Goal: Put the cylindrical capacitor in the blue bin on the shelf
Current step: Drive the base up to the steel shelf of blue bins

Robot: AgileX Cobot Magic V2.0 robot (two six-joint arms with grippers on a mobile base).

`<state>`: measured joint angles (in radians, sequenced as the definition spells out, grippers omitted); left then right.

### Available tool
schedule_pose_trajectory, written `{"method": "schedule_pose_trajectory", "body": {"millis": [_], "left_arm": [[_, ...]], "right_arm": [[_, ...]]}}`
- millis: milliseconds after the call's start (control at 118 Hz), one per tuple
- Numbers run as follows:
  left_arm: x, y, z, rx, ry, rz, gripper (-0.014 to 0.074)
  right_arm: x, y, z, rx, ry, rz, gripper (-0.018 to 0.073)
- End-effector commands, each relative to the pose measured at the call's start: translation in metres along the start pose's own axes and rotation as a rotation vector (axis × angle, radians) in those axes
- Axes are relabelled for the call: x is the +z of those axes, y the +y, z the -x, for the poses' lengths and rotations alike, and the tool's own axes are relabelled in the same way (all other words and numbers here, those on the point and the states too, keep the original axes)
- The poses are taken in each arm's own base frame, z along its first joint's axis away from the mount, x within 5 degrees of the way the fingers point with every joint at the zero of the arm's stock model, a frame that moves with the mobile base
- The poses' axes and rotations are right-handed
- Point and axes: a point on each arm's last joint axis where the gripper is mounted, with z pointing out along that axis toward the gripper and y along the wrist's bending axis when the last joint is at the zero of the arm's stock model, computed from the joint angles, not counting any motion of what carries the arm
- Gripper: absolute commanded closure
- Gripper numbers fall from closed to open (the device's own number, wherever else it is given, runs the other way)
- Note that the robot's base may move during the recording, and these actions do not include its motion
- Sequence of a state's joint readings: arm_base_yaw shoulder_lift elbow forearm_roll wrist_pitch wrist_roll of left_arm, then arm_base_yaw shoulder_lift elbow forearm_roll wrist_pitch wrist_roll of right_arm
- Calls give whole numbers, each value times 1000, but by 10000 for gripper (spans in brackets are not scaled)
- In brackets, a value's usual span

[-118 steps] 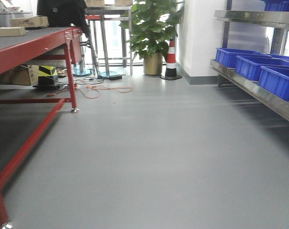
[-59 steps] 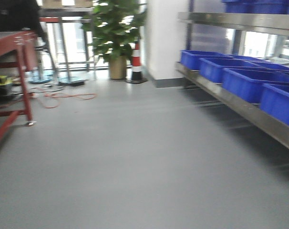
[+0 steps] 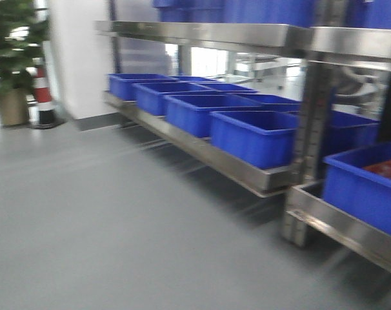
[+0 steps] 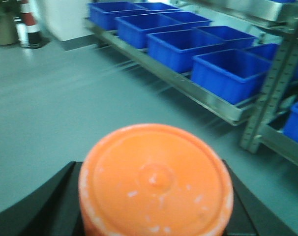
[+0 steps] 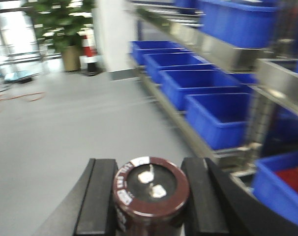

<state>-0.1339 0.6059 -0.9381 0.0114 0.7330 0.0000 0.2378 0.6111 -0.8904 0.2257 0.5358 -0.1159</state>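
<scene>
Left tool [image 4: 156,209] is clamping orange cylindrical capacitor [image 4: 156,179]; right tool [image 5: 150,201] is clamping brown can [image 5: 151,189], label unreadable; shelf [image 3: 195,33] is looming closer.

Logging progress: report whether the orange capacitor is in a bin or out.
Out: the orange capacitor sits in the left gripper, away from the blue bins on the shelf.

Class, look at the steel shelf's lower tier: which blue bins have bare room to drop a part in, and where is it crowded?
Left of the upright post, the blue bins on the shelf look empty, open beneath the upper tier. They sit close together, leaving little bare rail. The bin right of the post already holds something red.
</scene>
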Motion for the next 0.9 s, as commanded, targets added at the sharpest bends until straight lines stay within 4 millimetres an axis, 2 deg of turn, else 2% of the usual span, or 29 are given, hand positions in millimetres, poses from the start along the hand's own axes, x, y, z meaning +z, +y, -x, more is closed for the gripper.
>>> {"method": "schedule_pose_trajectory", "body": {"millis": [0, 892], "left_arm": [[-2, 0, 3, -3, -31, -2, 707], [-2, 0, 3, -3, -31, -2, 707]], "right_arm": [[-3, 0, 5, -8, -39, -1, 720], [-3, 0, 5, -8, -39, -1, 720]]}}
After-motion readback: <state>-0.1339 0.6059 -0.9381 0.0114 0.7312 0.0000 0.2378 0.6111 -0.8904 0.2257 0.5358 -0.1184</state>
